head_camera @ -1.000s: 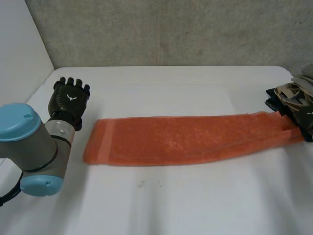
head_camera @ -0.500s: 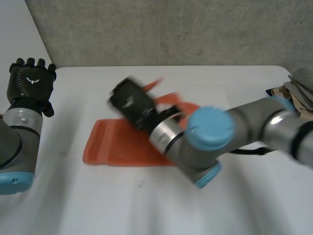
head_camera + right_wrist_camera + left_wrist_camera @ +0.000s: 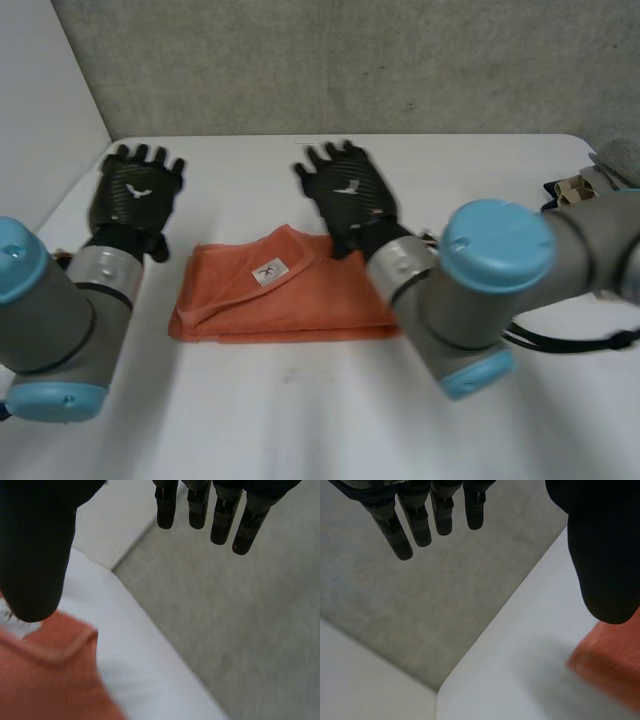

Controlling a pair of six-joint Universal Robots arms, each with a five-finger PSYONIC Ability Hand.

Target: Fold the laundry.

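Orange towel (image 3: 285, 288) folded on white table (image 3: 300, 420). Left hand (image 3: 135, 195) and right hand (image 3: 348, 195) wide, holding nothing.

White table (image 3: 300, 420), grey wall (image 3: 350, 60) behind.

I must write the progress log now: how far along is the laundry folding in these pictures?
Done: the orange towel lies folded into a short stack on the table, white label on top. In hand: nothing; the left hand and right hand are open, holding no cloth. Left: perhaps another fold, and a pile waits at the table's right edge.
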